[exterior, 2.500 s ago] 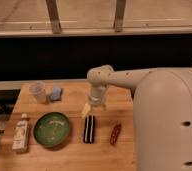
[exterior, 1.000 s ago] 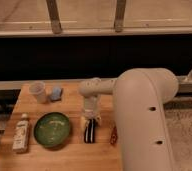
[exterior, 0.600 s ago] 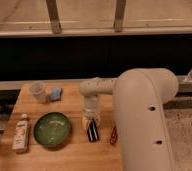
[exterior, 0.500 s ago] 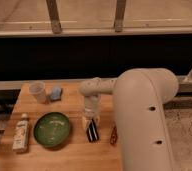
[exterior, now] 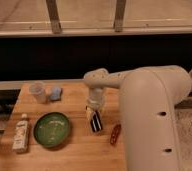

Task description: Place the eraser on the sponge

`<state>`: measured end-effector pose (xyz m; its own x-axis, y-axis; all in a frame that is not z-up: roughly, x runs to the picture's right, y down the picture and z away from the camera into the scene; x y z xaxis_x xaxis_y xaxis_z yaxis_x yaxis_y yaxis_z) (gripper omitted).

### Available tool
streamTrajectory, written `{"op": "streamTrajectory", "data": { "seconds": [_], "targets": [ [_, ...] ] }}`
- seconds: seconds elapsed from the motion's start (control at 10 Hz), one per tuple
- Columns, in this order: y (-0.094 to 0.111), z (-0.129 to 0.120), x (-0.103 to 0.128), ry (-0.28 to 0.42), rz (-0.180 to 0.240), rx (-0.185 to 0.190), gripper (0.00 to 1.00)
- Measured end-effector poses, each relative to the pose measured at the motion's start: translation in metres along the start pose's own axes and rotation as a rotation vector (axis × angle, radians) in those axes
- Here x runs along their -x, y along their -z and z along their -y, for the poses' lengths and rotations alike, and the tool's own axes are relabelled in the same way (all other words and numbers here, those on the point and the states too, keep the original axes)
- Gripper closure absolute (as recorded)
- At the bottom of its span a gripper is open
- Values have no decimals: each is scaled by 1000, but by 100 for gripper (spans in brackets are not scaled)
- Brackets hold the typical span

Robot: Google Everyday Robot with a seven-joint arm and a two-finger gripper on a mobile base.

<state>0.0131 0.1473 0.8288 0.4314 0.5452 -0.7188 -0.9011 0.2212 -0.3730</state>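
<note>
Wooden table point(exterior: 74, 155) beneath me; my gripper point(exterior: 93, 114) hangs low at the upper end of the eraser point(exterior: 96, 122), which lies tilted; whether it grips, I cannot tell; my arm hides the table's right side; sponge point(exterior: 55, 92) well apart, back-left beside a clear cup point(exterior: 37, 92); dark wall behind.

Bulky, smooth off-white arm point(exterior: 149, 110), rounded like a shell, dotted with a few small dark holes down its near right side. Slimmer cream link with a rounded joint at mid-scene, ending in a pale yellowish gripper point(exterior: 95, 114) just below
</note>
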Motion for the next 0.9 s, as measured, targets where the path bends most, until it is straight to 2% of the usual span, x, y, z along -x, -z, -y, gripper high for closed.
{"op": "streamTrajectory", "data": {
  "seconds": [0.2, 0.4, 0.7, 0.9],
  "targets": [
    [32, 25, 14, -8, 74, -10, 100],
    [66, 34, 33, 19, 157, -20, 100],
    [98, 24, 66, 90, 245, -34, 100],
    [105, 16, 84, 132, 271, -24, 100]
  ]
}}
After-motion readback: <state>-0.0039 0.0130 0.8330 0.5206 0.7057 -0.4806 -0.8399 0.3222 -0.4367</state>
